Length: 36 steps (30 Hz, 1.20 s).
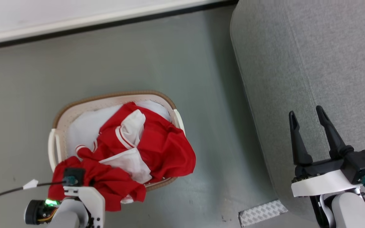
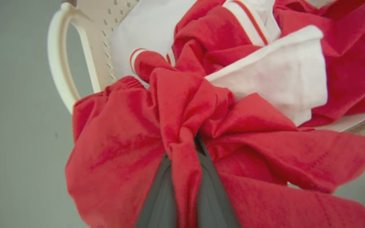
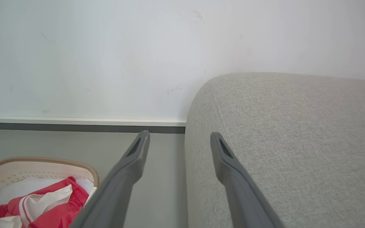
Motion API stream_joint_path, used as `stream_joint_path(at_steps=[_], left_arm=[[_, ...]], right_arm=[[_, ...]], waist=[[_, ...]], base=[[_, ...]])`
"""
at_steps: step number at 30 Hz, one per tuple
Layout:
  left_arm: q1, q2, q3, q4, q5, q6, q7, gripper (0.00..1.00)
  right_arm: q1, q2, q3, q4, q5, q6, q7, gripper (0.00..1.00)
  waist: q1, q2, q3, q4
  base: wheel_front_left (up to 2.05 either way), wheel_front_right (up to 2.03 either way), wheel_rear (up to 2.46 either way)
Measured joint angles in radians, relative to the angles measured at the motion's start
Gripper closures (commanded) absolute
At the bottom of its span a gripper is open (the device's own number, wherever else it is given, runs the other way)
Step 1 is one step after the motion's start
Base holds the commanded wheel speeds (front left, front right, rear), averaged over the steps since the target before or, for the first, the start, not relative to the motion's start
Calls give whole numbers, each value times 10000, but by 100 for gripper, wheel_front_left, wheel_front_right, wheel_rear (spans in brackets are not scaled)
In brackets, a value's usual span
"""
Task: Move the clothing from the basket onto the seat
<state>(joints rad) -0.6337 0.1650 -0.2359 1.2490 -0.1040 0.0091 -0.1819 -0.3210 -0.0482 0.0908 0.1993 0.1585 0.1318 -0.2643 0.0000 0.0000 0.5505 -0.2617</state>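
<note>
Long dark fingers [image 2: 157, 202] of the left gripper [image 2: 187, 148] are pinched shut on a fold of the bright red shiny sports garment [image 1: 160, 142] with white panels. Most of the garment is heaped inside the cream-white oval plastic basket [image 1: 106, 96] on a plain white sheet [image 1: 84, 126], and part is draped over the brown rim. Fingers of the right gripper [image 1: 306, 112] are held wide apart, with nothing between them, at the edge of the big light grey fabric sofa [image 1: 328, 47].
</note>
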Motion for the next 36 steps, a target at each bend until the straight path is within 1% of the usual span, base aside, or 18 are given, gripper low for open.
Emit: stream_joint_path(at_steps=[4,10,14,20,28,32,36], left_arm=[[279,-36,94,-15,-267,-130,-324,100],[753,-322,278,-470,-604,-318,-663,100],[1106,-481,280,-1037,-779,-364,-752,100],[1754,-637,249,-2188,-894,-303,-796,100],[2671,-750,40,-4826,-1011,-247,-704,100],[3331,-562,-221,-6477,-986,-405,-153,100],[3990,-313,-430,-8270,-982,-510,510,100]], right_arm=[[167,2,109,142,4,0,0,0],[565,2,180,337,-105,0,0,0],[842,4,173,479,-228,0,0,0],[1390,2,157,644,-420,0,0,0],[1843,0,328,663,-518,0,0,0],[1981,2,694,543,-514,0,0,0],[1999,-6,1335,382,-499,0,0,0]], waist=[[0,0,-582,140],[-1,0,-1668,445],[-1,0,-2432,690],[-2,0,-3526,1059],[-2,0,-4674,1513],[-3,0,-5094,1629],[-3,0,-5334,1663]], base=[[0,0,0],[0,0,0],[0,0,0],[0,0,0],[0,0,0],[0,0,0],[0,0,0]])
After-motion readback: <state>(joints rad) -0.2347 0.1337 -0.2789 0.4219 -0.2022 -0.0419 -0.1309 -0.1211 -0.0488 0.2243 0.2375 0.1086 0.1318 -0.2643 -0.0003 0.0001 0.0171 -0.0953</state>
